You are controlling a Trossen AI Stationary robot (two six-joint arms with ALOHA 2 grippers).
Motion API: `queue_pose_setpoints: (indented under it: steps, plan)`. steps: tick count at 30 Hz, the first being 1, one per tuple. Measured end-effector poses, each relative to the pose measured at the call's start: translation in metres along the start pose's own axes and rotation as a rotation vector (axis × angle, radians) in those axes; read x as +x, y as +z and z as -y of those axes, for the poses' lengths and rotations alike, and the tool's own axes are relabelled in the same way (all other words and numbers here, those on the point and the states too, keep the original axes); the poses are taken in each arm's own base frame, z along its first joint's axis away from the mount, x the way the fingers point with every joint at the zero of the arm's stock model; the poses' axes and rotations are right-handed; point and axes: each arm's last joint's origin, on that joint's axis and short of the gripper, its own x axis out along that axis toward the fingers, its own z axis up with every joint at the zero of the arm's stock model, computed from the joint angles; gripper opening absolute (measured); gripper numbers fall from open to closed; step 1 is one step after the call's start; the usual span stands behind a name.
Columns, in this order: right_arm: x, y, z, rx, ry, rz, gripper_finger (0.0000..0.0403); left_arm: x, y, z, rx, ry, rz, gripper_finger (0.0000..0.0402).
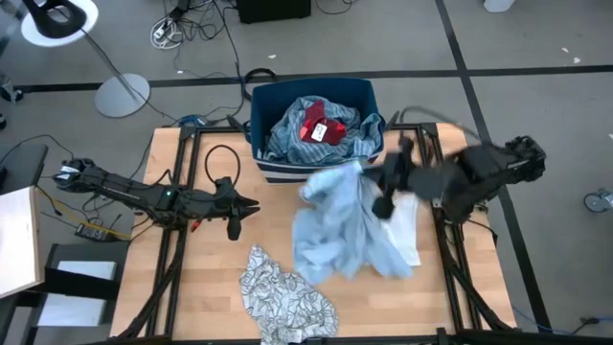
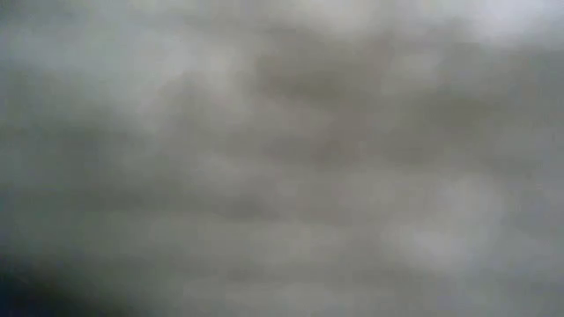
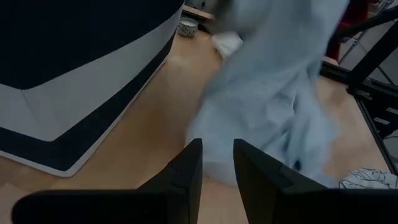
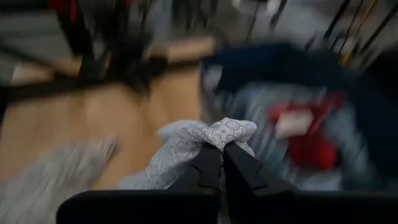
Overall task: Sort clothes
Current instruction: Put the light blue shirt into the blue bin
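High view, from the left: the left arm lies across the left half of the table (image 1: 206,287), its gripper (image 1: 237,213) hovering well above bare wood with the fingers parted and nothing between them. The left wrist view agrees: two dark fingers (image 3: 186,177) stand apart over the wood, pointing toward the pale blue garment (image 3: 273,106), with the bin (image 3: 81,68) off to one side.

Near the front edge, a little left of centre, the leaf-print garment (image 1: 284,295) lies crumpled flat on the table.

At the middle, the pale blue garment (image 1: 340,225) hangs and spreads in a loose heap, its top end lifted near the bin's front wall and its lower part resting on the wood. A white cloth (image 1: 410,235) lies partly under its right side.

At the back centre stands the bin (image 1: 263,165), holding a blue-striped garment (image 1: 287,134) with a red one (image 1: 321,126) on top.

On the right, the right arm reaches in from the table's right edge, blurred by motion. Its gripper (image 1: 388,187) is clamped on the pale blue garment; the right wrist view shows the fingers (image 4: 208,168) pinched tight on a fold of patterned pale cloth (image 4: 205,143).

Low view shows only grey blur, so nothing can be told from it.
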Motion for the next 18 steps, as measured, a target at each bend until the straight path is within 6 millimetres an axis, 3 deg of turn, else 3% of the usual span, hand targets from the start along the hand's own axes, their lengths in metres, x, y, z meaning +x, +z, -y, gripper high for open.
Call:
queue_pose_setpoints:
  steps: [9,13,18]
  plan:
    - [0.005,0.089,0.058,-0.113,-0.096,0.588,0.0003,0.001,0.008,-0.002,0.015,0.016,0.072,0.0097]
    - [0.006,0.114,0.090,-0.093,-0.209,0.849,0.0003,0.001,0.008,-0.002,0.016,0.017,0.071,0.0097]
    - [0.031,0.129,0.124,-0.098,-0.290,1.052,0.0003,0.001,0.008,-0.002,0.015,0.017,0.073,0.0097]
